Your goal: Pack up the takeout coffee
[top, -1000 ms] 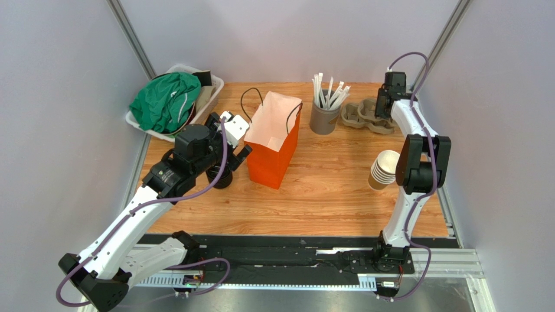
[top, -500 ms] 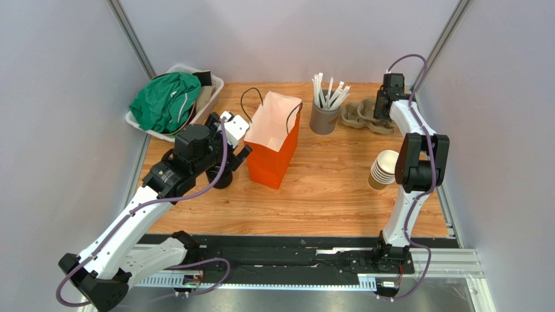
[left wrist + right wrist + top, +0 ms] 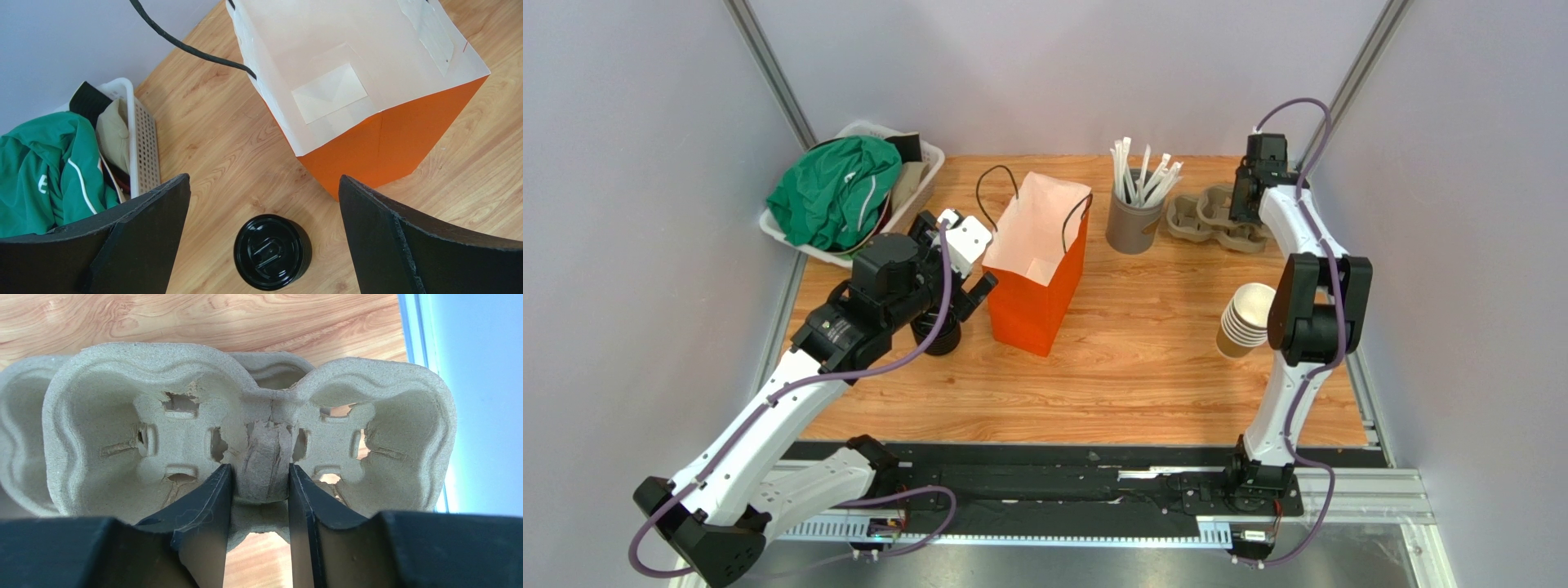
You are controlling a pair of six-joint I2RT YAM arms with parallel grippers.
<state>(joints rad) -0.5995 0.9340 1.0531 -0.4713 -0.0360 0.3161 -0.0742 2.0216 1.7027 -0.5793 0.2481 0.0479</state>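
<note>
The takeout coffee (image 3: 272, 251), a cup capped with a round black lid, stands upright on the wood just left of the orange paper bag (image 3: 393, 135). My left gripper (image 3: 264, 180) hangs open directly above it, one finger on each side and neither touching. From the top view the left arm hides most of the cup (image 3: 940, 338). At the back right, my right gripper (image 3: 261, 468) is shut on the centre post of a grey pulp cup carrier (image 3: 123, 416). The carrier (image 3: 1205, 221) rests on another one.
The orange bag (image 3: 1038, 282) stands open at mid-table. A grey cup of white straws (image 3: 1133, 218) is behind it. A stack of lidless tan cups (image 3: 1247, 321) sits by the right arm. A white basket (image 3: 929, 159) with green cloth (image 3: 836, 190) fills the back left corner.
The right wrist shifted very slightly at the carrier, its jaws pinching the post a little tighter. The left arm and the coffee have not moved.
</note>
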